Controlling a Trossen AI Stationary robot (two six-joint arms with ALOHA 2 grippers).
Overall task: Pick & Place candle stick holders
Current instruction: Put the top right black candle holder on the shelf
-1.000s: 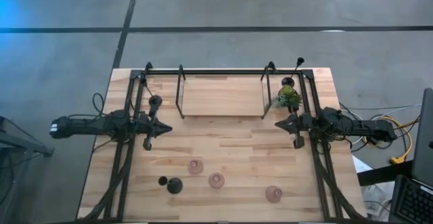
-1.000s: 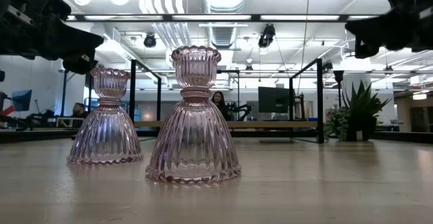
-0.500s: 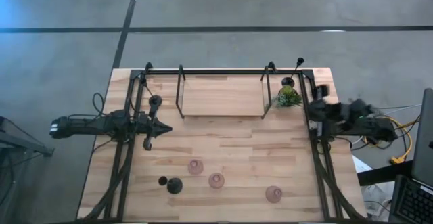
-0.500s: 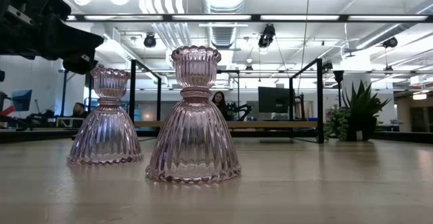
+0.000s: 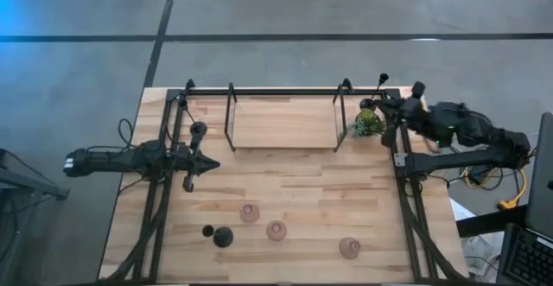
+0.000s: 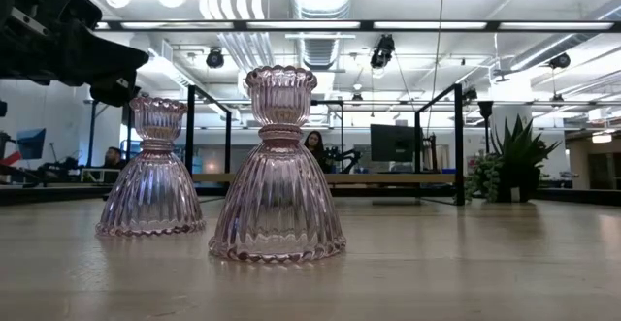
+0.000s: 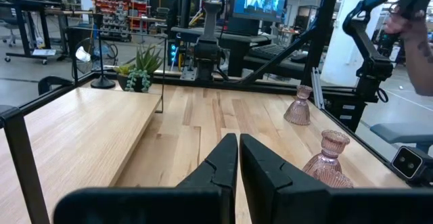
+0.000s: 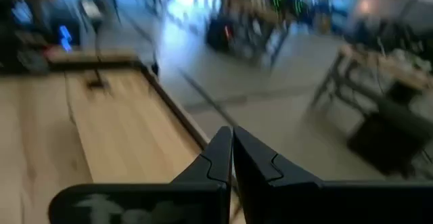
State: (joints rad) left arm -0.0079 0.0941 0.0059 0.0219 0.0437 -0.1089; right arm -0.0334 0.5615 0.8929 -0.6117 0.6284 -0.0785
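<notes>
Three pinkish glass holders [image 5: 250, 212] [image 5: 276, 230] [image 5: 349, 248] stand on their wide bases near the table's front; two of them show close in the low view [image 6: 279, 171] [image 6: 152, 180]. One black holder [image 5: 223, 236] is at the front left, one [image 5: 198, 129] is beside my left arm, and one [image 5: 383, 80] stands at the far right by the green plant [image 5: 368, 123]. My left gripper [image 5: 207, 163] is shut and empty at mid left. My right gripper [image 5: 386, 104] is shut and empty, raised high above the plant and the far-right black holder.
A black metal rack frame [image 5: 285, 92] stands along the far edge and down both sides, with a raised wooden shelf [image 5: 283, 122] between its uprights. Bare wood lies in the table's middle [image 5: 294, 182]. A person's arm [image 7: 413, 28] shows beyond the table.
My right gripper has risen and swung from mid right toward the table's far right corner, ending above the plant and the black holder, still shut. The holders have not moved.
</notes>
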